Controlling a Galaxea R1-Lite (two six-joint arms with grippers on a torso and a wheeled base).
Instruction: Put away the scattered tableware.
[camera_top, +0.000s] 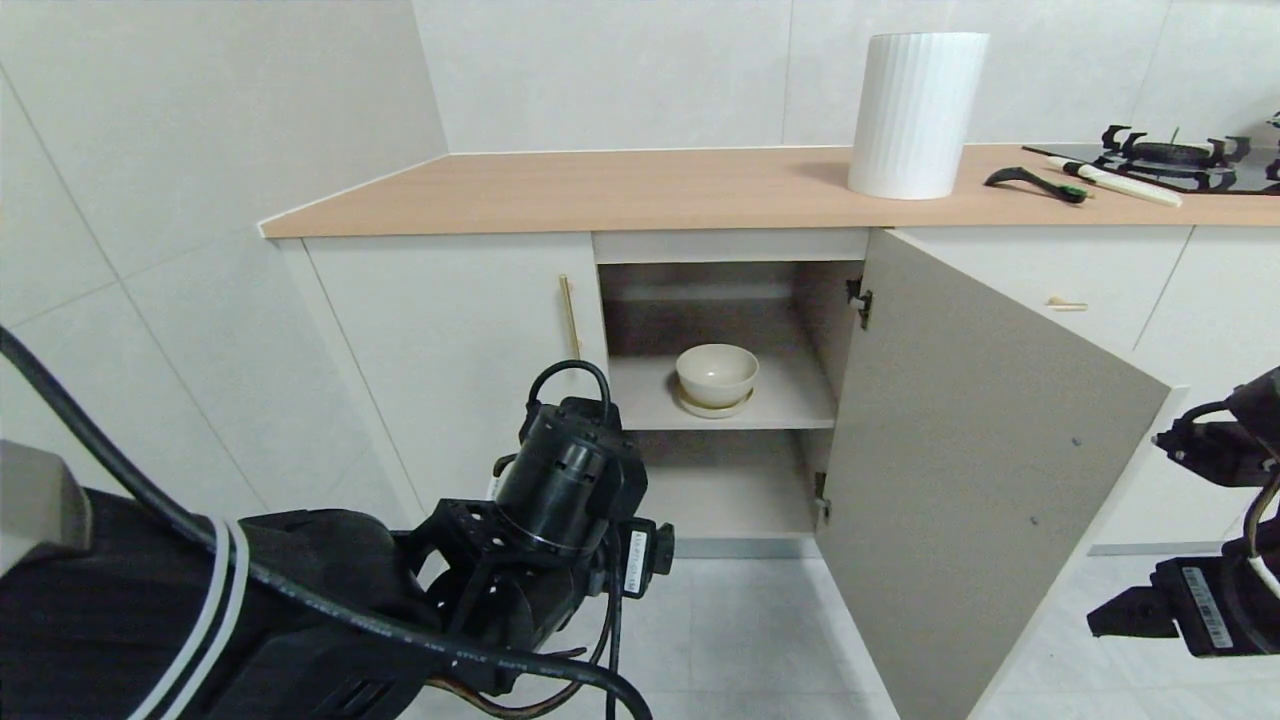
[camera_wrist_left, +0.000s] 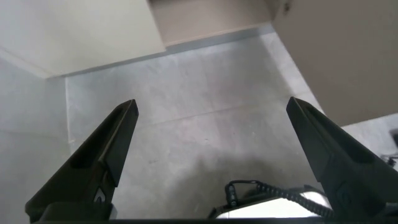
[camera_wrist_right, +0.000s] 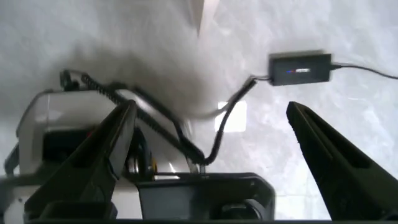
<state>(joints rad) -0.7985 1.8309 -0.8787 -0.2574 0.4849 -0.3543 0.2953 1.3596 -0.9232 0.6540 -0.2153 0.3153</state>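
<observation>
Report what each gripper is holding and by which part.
Nothing is held. The left gripper and right gripper are both open and empty above the floor; the bowl sits in the cupboard.

Bowl (camera_top: 716, 373) sits on a plate (camera_top: 712, 408). Both rest on the upper shelf (camera_top: 790, 400) inside the open cupboard, about mid-shelf and toward its front edge. Lower shelf (camera_top: 730, 490) lies beneath.

Cupboard door (camera_top: 960, 450) stands swung out to the right of the opening. A closed door with a handle (camera_top: 568, 315) is to the left.

Surface (camera_top: 600, 190) lies above the cupboard and runs back to the wall. Canister (camera_top: 916, 112) stands on it, right of centre. To the canister's right lie a utensil (camera_top: 1035, 182), then a knife (camera_top: 1120, 184). The stove (camera_top: 1170, 155) sits behind them at the right end.

Left pincer (camera_wrist_left: 211, 109) is over the floor (camera_wrist_left: 205, 81) in front of the cupboard. Right pincer (camera_wrist_right: 211, 109) is over the floor to the right of the door.
</observation>
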